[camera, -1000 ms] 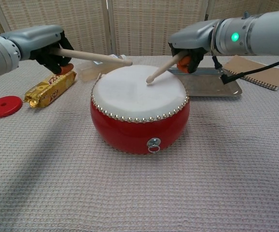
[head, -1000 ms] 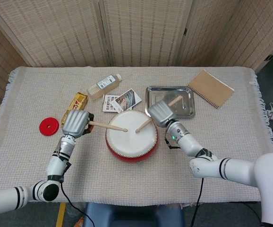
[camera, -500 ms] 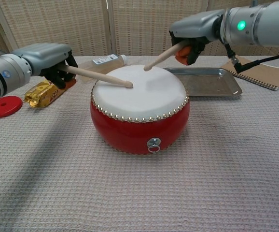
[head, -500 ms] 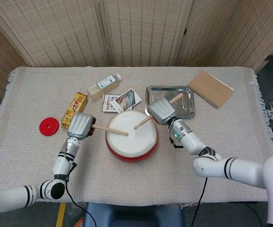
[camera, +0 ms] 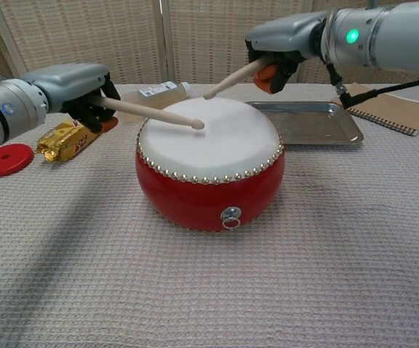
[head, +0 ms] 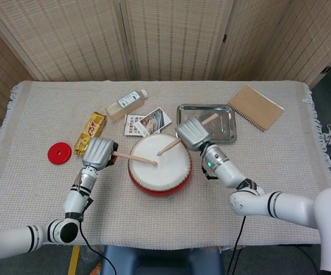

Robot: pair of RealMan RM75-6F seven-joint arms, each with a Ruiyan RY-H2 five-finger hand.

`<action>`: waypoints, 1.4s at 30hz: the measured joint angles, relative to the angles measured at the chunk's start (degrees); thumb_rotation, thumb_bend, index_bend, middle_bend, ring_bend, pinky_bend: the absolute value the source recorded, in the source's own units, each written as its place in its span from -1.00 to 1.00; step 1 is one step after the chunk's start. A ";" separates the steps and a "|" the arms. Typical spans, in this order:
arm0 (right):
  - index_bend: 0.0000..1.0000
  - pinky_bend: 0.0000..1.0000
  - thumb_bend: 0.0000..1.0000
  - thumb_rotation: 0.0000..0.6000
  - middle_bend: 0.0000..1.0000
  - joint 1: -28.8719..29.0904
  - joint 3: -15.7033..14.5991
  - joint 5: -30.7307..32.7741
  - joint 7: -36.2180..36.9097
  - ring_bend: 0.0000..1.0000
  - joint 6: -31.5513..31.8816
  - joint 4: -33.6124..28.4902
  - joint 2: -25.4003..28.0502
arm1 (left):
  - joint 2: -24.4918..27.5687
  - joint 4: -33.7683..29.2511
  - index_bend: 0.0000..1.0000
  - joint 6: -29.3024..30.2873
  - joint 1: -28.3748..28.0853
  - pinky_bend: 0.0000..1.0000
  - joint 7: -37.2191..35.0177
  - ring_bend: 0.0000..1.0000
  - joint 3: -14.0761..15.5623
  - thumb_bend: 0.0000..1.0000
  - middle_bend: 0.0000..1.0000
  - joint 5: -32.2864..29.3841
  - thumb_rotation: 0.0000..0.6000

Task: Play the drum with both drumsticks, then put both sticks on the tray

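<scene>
Chest view: drumsticks (camera: 151, 113) both slant drumhead-ward.

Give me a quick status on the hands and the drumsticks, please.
Left hand grips left drumstick, tip on the drum. Right hand grips right drumstick, tip raised. Tray bare, unobstructed.

The cloth-covered table (head: 280, 172) bears drum (head: 160, 165), tray (head: 225, 130), notebook (head: 255, 106), red disc (head: 59, 153).

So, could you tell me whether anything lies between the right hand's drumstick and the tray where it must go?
Nothing visible does. The right hand holds its drumstick over the drum, and the metal tray lies just behind it, bare inside.
</scene>
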 measured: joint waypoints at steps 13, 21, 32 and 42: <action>1.00 1.00 0.25 1.00 1.00 1.69 -2.99 4.11 -7.36 1.00 -3.71 4.85 -4.11 | 3.85 -5.15 1.00 3.56 1.70 1.00 -2.42 1.00 -1.75 0.58 1.00 2.13 1.00; 1.00 1.00 0.25 1.00 1.00 1.52 -1.33 3.67 -5.92 1.00 -1.18 3.33 -4.07 | 2.83 -4.26 1.00 2.31 1.46 1.00 -2.21 1.00 -1.38 0.58 1.00 2.10 1.00; 1.00 1.00 0.25 1.00 1.00 -1.03 0.42 -0.17 -0.69 1.00 -0.88 0.16 0.18 | -1.38 0.60 1.00 2.34 0.44 1.00 1.72 1.00 -0.10 0.58 1.00 0.98 1.00; 1.00 1.00 0.25 1.00 1.00 0.46 -2.87 0.90 -6.64 1.00 -2.53 7.88 -6.84 | 3.00 -5.57 1.00 4.44 1.82 1.00 -1.45 1.00 -2.46 0.58 1.00 2.82 1.00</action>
